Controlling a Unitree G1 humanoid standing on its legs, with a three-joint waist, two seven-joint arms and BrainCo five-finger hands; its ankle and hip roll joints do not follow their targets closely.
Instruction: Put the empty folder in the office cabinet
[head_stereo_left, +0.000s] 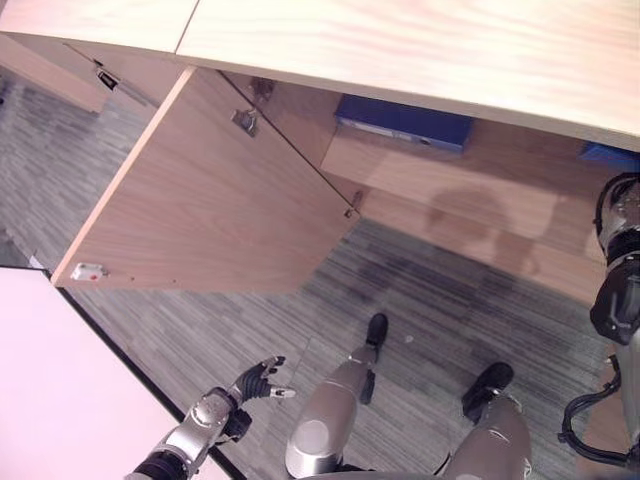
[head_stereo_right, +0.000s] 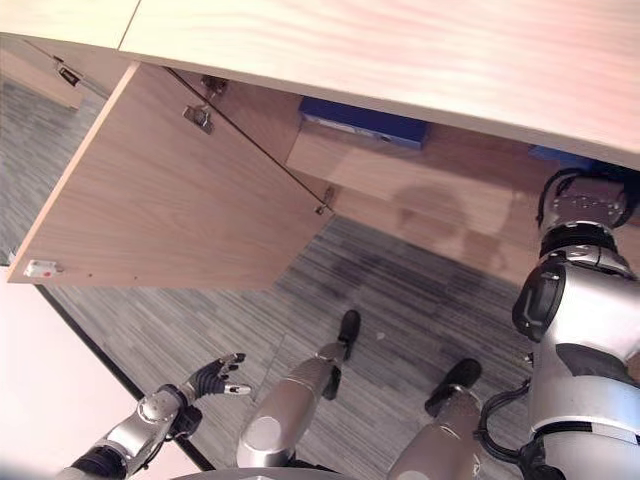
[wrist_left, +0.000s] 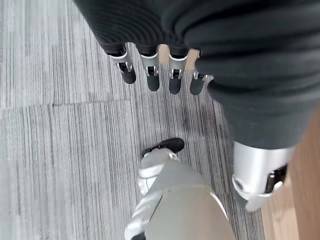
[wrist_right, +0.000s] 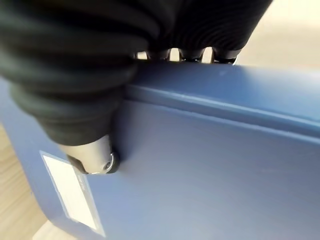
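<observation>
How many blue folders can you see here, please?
2: one blue folder lies on the cabinet shelf; the held folder is gripped by the right hand. Others may be hidden.

folder on shelf inside cabinet | open door to its left

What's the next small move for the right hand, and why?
Probably ease the blue folder further onto the cabinet shelf before letting go. The right hand has its thumb pressed on the folder's face and its fingers over the top edge, the cabinet door stands open, and the left hand hangs idle.
</observation>
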